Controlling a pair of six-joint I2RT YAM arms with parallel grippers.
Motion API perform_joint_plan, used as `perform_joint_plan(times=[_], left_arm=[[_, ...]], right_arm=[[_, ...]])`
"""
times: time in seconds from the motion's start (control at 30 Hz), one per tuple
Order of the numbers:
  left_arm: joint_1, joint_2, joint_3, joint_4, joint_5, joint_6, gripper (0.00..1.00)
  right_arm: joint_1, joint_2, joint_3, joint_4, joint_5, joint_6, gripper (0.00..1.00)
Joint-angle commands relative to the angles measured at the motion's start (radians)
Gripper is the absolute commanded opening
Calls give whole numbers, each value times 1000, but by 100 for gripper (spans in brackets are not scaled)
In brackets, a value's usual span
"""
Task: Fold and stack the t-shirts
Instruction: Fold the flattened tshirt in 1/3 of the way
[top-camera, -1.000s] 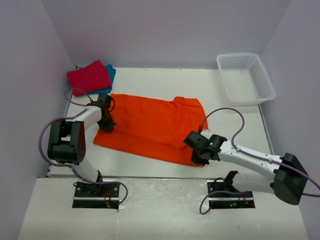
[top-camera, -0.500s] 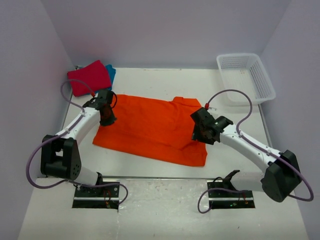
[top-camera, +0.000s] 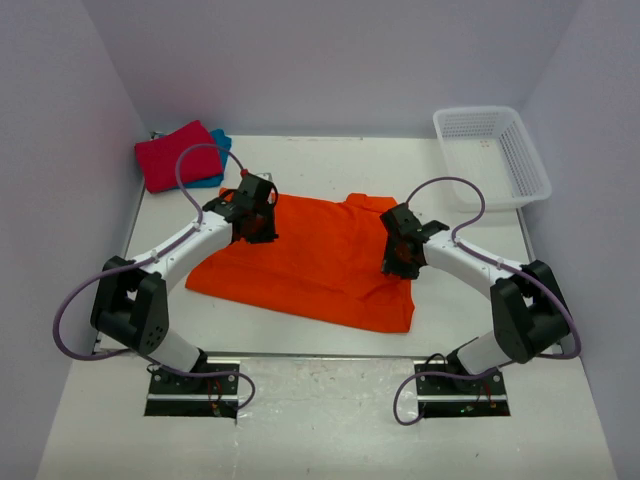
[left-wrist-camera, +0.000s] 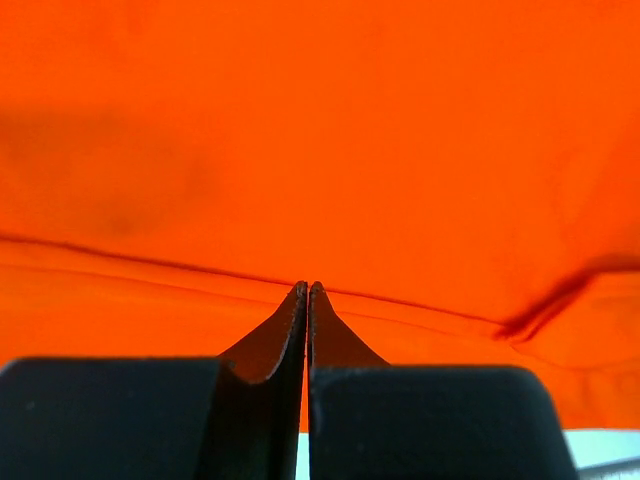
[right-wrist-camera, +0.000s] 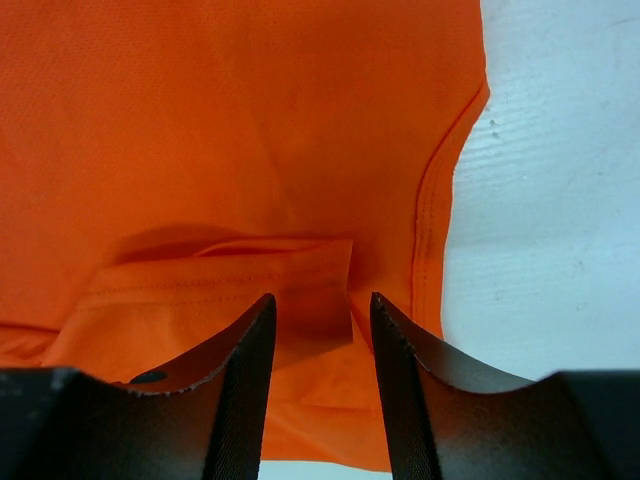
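1. Top view, cloth. On the table (top-camera: 330, 160), the orange shirt (top-camera: 310, 265) is spread at centre, with a sleeve at its 1 o'clock. At the table's 10 o'clock corner lies the red shirt (top-camera: 178, 155), folded. Under it is the teal shirt (top-camera: 222, 150), showing only along the red one's 3 o'clock edge.
2. Top view, other. At the table's 2 o'clock sits the basket (top-camera: 490, 155), well apart from all shirts.
3. Top view, arms. The left gripper (top-camera: 258, 218) is over the orange shirt's 11 o'clock part. The right gripper (top-camera: 398, 258) is at its 3 o'clock edge.
4. Left wrist view. The jaws are pressed together with no gap. Their tips meet at a hem line on orange cloth, which fills nearly the whole view. Whether cloth is pinched cannot be told. A sliver of table shows at 5 o'clock.
5. Right wrist view. The jaws stand apart with a medium gap. A folded orange flap lies in line with the gap, and neither finger is clamped on it. The shirt's stitched edge runs at 2 o'clock, with bare table at 3 o'clock.
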Motion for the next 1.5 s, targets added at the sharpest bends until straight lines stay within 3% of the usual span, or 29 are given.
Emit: perform_joint_plan(times=[0.0,0.7,0.8,0.93,1.27,1.47], left_arm=[[-50,18,22,73,83,39,0],[-111,35,19,65,104,73,1],[-111,32,4,70,107,69,0],[-116,36,-22,93,120,69,1],[-142,56,-74,136,160,78,0],[-154,76,-97,156,180,82,0]], right_arm=[[-26,38,44,64,-59,-28,43],[-109,119,-5,179,-168,-11,32],[-109,110,-2,182,-165,-9,23],[-109,114,29,182,-150,-39,0],[-107,48,64,248,-135,-200,0],[-107,-19,26,308,-226,-299,0]])
